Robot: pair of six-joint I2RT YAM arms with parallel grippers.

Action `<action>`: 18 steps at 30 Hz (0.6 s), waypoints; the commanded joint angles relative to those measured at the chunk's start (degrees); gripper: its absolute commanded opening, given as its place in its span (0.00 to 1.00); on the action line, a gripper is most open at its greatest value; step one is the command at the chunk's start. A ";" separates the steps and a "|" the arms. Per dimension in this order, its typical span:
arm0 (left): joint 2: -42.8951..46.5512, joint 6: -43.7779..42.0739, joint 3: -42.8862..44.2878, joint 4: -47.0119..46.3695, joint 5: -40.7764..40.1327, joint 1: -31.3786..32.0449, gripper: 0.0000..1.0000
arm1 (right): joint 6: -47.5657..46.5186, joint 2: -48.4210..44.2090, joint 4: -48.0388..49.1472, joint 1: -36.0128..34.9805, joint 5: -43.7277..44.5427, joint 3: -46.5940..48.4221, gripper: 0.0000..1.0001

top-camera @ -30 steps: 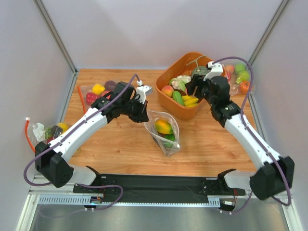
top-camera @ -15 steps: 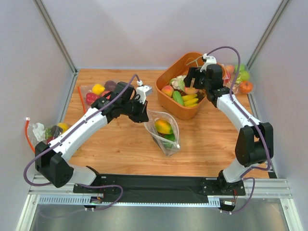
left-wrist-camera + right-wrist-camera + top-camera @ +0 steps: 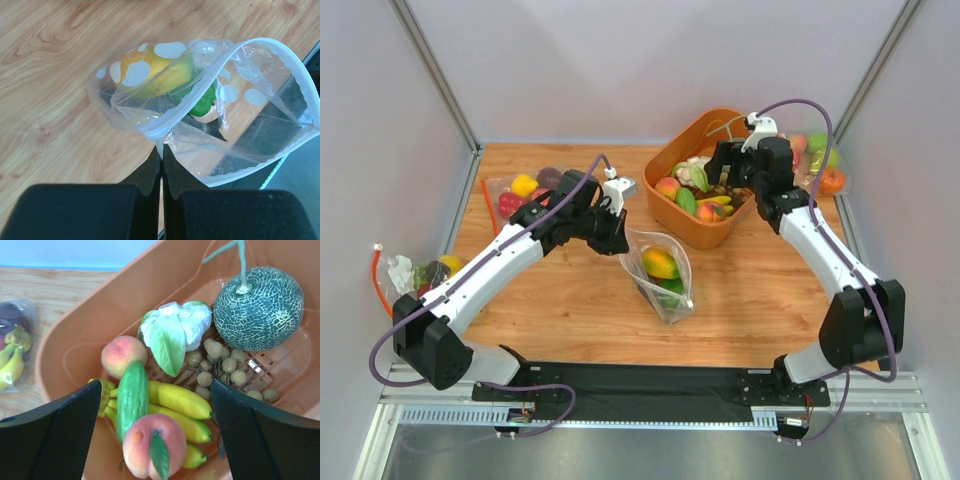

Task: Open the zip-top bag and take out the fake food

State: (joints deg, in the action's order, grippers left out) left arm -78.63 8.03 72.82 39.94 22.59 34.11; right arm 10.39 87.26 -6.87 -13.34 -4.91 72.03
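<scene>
The polka-dot zip-top bag [image 3: 665,275] stands open at mid-table. My left gripper [image 3: 623,238] is shut on its top rim, and the left wrist view shows the fingers [image 3: 150,170] pinching the white zip strip of the bag [image 3: 240,135]. Inside lie a yellow-orange mango [image 3: 660,263] [image 3: 150,75] and a dark green vegetable [image 3: 670,288] [image 3: 202,100]. My right gripper [image 3: 722,188] [image 3: 155,387] hangs open and empty over the orange basket [image 3: 665,212]. A pink-orange peach [image 3: 711,211] [image 3: 150,445] with a green leaf lies free on the bananas between its fingers.
The basket [image 3: 65,340] also holds a netted melon [image 3: 260,307], bananas [image 3: 185,402], a cucumber [image 3: 131,395], a second peach [image 3: 124,355] and small brown balls. Plain bags of fruit lie at the back left [image 3: 525,188], back right [image 3: 820,160] and far left [image 3: 430,270].
My right gripper has opened wider over the basket. A peach now lies on the bananas where none lay before. The left gripper and bag have stayed still.
</scene>
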 commanded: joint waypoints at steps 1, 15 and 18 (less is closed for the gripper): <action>1.02 -0.74 2.33 -0.13 0.44 0.17 0.00 | -1.95 -8.05 0.11 -2.91 -0.54 -1.62 0.91; 0.93 -0.74 2.33 -0.04 0.44 0.17 0.00 | -1.78 -20.29 -9.47 -24.61 -11.96 -8.48 0.87; 0.85 -0.74 2.24 -0.04 0.44 0.17 0.00 | -0.99 -21.17 -11.32 -27.61 -15.13 -9.01 0.86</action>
State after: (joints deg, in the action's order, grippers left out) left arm -78.63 7.99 72.82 39.99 22.57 34.11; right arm 9.56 68.40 -15.51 -38.89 -15.51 63.53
